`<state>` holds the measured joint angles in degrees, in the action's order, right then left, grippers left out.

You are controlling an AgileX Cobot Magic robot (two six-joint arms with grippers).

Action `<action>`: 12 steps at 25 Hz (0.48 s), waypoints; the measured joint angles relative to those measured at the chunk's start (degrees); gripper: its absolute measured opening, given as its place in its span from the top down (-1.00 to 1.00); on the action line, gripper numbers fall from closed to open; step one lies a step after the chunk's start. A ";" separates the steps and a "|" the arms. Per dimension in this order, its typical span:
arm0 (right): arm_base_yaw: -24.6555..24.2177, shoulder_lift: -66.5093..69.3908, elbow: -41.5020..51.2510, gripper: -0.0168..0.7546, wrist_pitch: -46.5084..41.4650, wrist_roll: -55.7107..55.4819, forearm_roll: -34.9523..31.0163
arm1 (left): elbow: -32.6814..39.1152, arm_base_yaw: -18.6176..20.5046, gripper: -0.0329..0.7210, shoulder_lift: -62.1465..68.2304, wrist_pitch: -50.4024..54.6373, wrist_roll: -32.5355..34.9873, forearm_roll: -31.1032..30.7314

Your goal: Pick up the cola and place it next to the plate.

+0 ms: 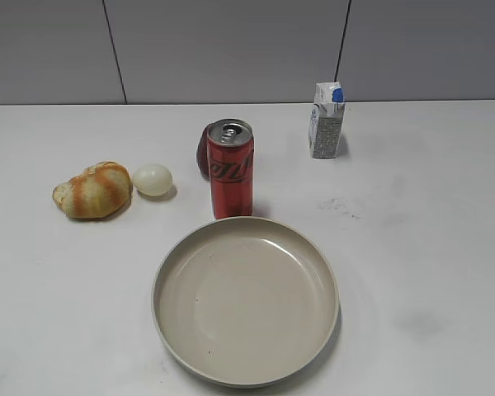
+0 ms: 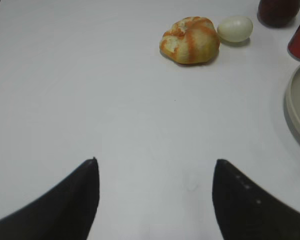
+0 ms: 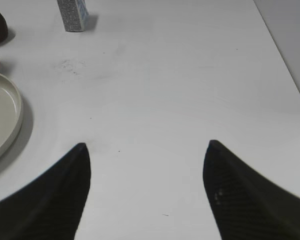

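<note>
my left tool [image 2: 155, 200] is hanging over the bare white bench [image 1: 429, 231] with its two tips spread wide apart, holding nothing. my right tool [image 3: 146, 190] is doing the same. the red cola can [image 1: 230, 168] is standing upright just behind the big beige plate [image 1: 246, 300], very close to its far rim. a bread roll [image 1: 92, 190] and an egg [image 1: 153, 179] are sitting to the left. a small milk carton [image 1: 327, 120] is standing far back on the right.

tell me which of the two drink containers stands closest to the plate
The cola, the tall red can with the silver top, stands just behind the plate. The white-blue carton stands much farther back on the right.
</note>
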<state>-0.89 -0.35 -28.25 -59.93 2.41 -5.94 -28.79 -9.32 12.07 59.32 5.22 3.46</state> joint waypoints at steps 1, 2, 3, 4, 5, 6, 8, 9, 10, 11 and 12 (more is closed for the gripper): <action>0.00 0.00 0.00 -0.43 0.00 0.00 0.00 | 0.00 0.00 -0.50 -0.21 0.00 0.00 0.00; 0.00 0.00 0.00 -0.43 0.00 0.00 0.00 | 0.00 0.00 -0.50 -0.49 0.00 0.00 0.00; 0.00 0.00 0.00 -0.43 0.00 0.00 0.00 | 0.00 0.07 -0.50 -0.86 -0.06 0.00 0.00; 0.00 0.00 0.00 -0.43 0.00 0.00 0.00 | 0.00 0.07 -0.50 -1.19 -0.06 0.00 0.00; 0.00 0.00 0.00 -0.43 0.00 0.00 0.00 | 0.00 0.07 -0.50 -1.65 -0.12 0.00 0.00; 0.00 0.00 0.00 -0.43 0.00 0.00 0.00 | 0.00 0.13 -0.49 -2.22 -0.12 0.00 0.00; 0.00 0.00 0.00 -0.43 0.00 0.00 0.00 | 0.00 0.83 -0.47 -3.65 -0.12 0.00 0.05; 0.00 0.00 0.00 -0.43 0.00 0.00 0.00 | 0.00 1.37 -0.46 -4.60 -0.12 0.00 0.10; 0.00 0.00 0.00 -0.43 0.00 0.00 0.00 | 0.00 2.16 -0.45 -5.67 -0.12 0.00 0.09; 0.00 0.00 0.00 -0.43 0.00 0.00 0.00 | 0.00 3.13 -0.44 -6.83 -0.12 0.00 0.09; 0.00 0.00 0.00 -0.43 0.00 0.00 0.00 | 0.00 4.19 -0.43 -7.85 -0.12 0.00 0.09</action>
<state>-0.89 -0.35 -28.25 -59.93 2.41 -5.94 -28.79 -5.13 4.22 59.20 5.22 3.56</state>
